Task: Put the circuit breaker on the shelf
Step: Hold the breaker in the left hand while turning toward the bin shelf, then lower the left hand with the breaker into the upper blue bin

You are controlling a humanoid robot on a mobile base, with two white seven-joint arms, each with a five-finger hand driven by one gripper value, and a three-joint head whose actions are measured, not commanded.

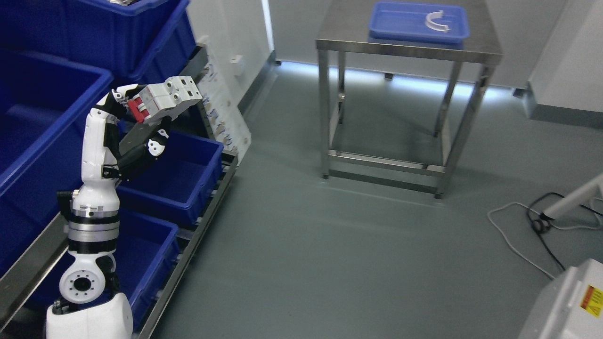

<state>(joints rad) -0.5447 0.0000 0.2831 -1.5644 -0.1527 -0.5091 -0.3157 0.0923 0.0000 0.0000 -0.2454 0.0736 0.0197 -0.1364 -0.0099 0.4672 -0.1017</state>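
The left hand (pixel 141 120) is raised beside the shelf (pixel 207 212) of blue bins, its fingers (pixel 155 143) curled around the circuit breaker (pixel 165 99), which they pinch from below and behind. The breaker is tilted, its red switch facing the fingers' inner side and its white body pointing up and away from them to the right. Just below the fingers sits an open blue bin (pixel 188 179); another lies further down, beside the forearm.

Judging by this, the pickup is done and the carry is still under way. What remains is to bring the breaker over a bin or shelf level, lower it, and let go. Which level is meant is not clear. The right hand is out of view. Well apart from the fingers, a steel surface (pixel 405 47) carries a blue tray (pixel 419 23).
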